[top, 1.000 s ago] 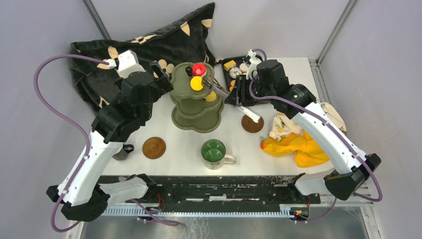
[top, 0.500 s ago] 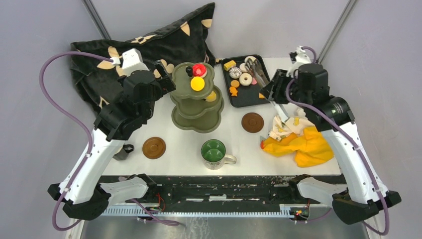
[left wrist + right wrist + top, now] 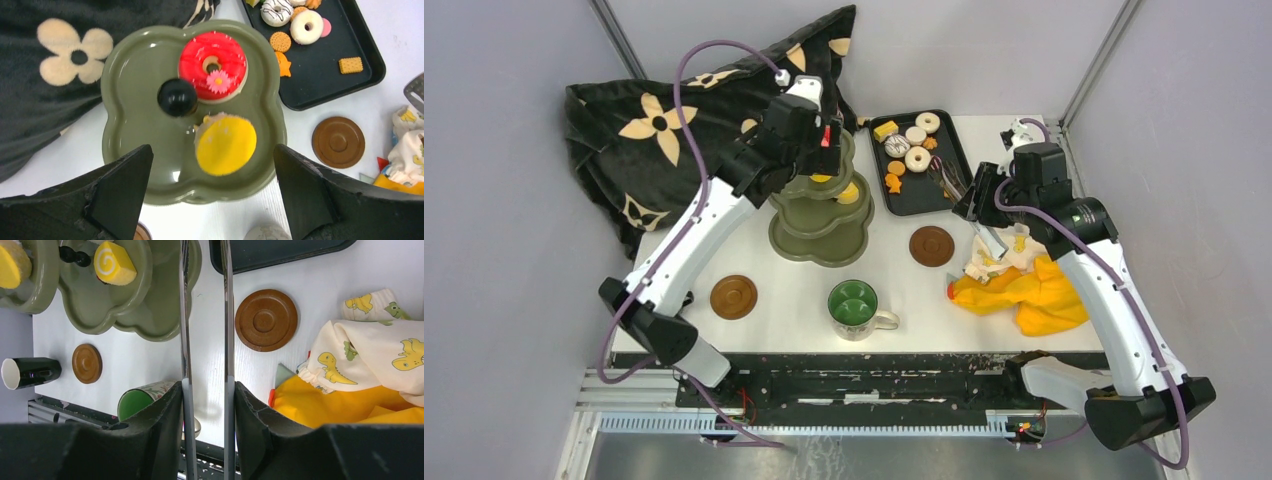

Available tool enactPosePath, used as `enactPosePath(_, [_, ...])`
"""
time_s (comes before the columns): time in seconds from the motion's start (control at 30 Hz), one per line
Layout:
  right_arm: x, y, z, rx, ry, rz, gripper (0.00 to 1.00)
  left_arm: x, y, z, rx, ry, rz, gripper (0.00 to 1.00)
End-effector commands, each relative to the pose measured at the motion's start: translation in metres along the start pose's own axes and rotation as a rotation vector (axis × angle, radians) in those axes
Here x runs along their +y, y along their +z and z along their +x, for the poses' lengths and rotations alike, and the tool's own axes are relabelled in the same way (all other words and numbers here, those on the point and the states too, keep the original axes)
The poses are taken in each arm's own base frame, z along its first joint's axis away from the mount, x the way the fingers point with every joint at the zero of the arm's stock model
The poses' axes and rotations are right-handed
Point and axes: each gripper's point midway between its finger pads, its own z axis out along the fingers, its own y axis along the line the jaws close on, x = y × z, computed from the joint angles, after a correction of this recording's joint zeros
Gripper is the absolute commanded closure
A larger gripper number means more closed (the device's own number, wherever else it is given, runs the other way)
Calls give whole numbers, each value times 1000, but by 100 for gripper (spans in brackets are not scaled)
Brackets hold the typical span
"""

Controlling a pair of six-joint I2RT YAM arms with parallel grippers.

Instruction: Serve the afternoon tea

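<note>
Stocking the stand (image 3: 135, 100): left end effector (image 3: 212, 192) gapes empty above it; right end effector (image 3: 205, 410) clamps tongs (image 3: 226, 315) (unloaded), probably fetching a pastry (image 3: 917, 158) next.

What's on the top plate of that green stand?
A red donut and a yellow cake beside the black knob. In the left wrist view that plate hides the lower tiers.
</note>
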Motion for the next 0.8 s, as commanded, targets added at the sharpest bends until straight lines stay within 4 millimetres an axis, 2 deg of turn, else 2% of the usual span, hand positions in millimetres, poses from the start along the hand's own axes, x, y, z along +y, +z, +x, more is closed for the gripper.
enactPosePath(0.0, [13,-16,-21,-89,-33,-52,57,4,1,-39,-73,40,18,5])
enactPosePath(0.13, [12,-14,-19,-78,-38,-53,57,19,22,-38,-35,6,-33,12])
enactPosePath(0.27, [11,-13,-19,-76,-38,-52,57,31,33,-33,-23,-31,-98,23])
enactPosePath(0.47, [11,-11,-20,-75,-40,-53,57,33,35,-32,-27,-39,-113,47])
enactPosePath(0.63, [10,-12,-20,-79,-38,-54,57,33,33,-30,-26,-50,-111,62])
enactPosePath(0.77, [11,-12,-19,-79,-38,-61,57,34,29,-34,-41,-95,-116,89])
